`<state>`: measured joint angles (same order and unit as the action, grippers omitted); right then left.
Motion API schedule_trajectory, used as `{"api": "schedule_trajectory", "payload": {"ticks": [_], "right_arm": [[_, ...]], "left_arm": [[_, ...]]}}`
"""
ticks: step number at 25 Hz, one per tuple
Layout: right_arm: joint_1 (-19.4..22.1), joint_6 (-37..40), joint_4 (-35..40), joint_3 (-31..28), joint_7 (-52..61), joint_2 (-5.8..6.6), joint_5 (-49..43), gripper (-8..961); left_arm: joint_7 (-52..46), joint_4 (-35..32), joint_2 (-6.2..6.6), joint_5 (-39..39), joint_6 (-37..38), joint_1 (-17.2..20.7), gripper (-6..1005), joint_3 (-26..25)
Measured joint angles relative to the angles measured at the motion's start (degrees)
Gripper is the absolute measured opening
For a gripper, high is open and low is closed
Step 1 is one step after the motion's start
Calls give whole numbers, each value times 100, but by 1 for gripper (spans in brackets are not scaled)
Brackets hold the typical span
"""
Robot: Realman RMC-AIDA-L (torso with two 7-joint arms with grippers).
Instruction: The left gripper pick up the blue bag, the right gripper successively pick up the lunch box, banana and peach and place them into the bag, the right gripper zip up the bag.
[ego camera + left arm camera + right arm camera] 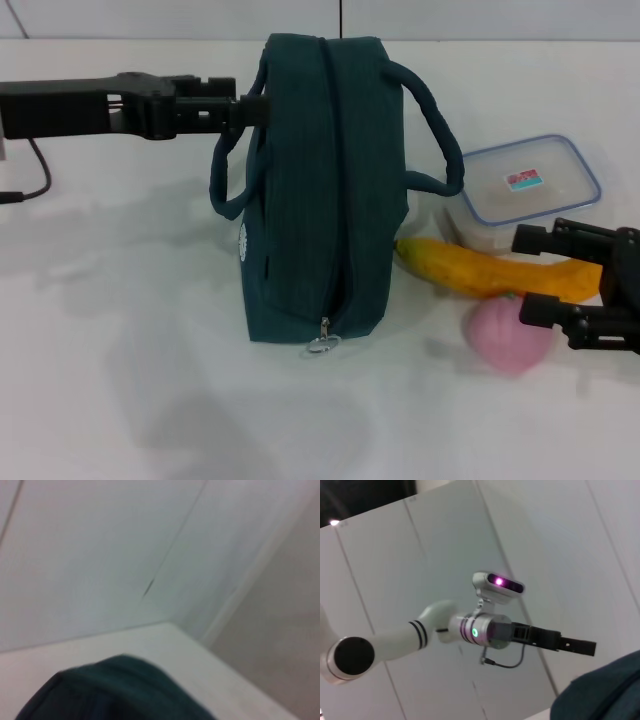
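At the dark teal ribbed fabric bag's (320,190) handle, left claw (248,108) wide open; zip closed, so loading could jam. Right claw (535,275) gapes empty.

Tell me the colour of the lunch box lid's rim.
Blue, around the clear plastic lunch box; the head view shows it best.

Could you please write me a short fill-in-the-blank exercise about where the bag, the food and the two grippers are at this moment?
1. The left gripper is at the blue bag's ____ handle.
2. The zipper along the top of the blue bag is ____.
3. The banana lies between the lunch box and the ____.
4. The right gripper hangs, fingers ____, over the banana's end.

Missing words: left; closed; peach; open
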<state>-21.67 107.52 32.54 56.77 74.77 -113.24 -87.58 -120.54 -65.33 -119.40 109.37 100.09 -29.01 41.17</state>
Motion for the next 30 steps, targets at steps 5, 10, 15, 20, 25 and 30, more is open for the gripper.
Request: {"api": "schedule_trajectory", "payload": {"ticks": [5, 10, 15, 20, 25, 30], "right_arm": [[130, -2, -24, -25, -76, 2, -5, 755], [146, -4, -109, -26, -135, 4, -5, 749], [149, -11, -203, -26, -212, 4, -5, 742], [164, -12, -338, -26, -332, 19, -4, 736], [221, -12, -412, -26, -395, 21, -11, 730], [260, -84, -430, -26, -396, 22, -18, 723]], "left_arm": [[-995, -483, 15, 527, -158, -114, 861, 296], [-1639, -627, 8, 1039, -214, -420, 840, 641], [-1941, -542, 5, 1349, -387, -690, 820, 1032], [-2208, -365, 2, 1596, -513, -968, 799, 1197], [-2324, -329, -6, 2015, -599, -1144, 779, 1284], [-2341, -331, 8, 1984, -604, -1150, 758, 1334]]}}
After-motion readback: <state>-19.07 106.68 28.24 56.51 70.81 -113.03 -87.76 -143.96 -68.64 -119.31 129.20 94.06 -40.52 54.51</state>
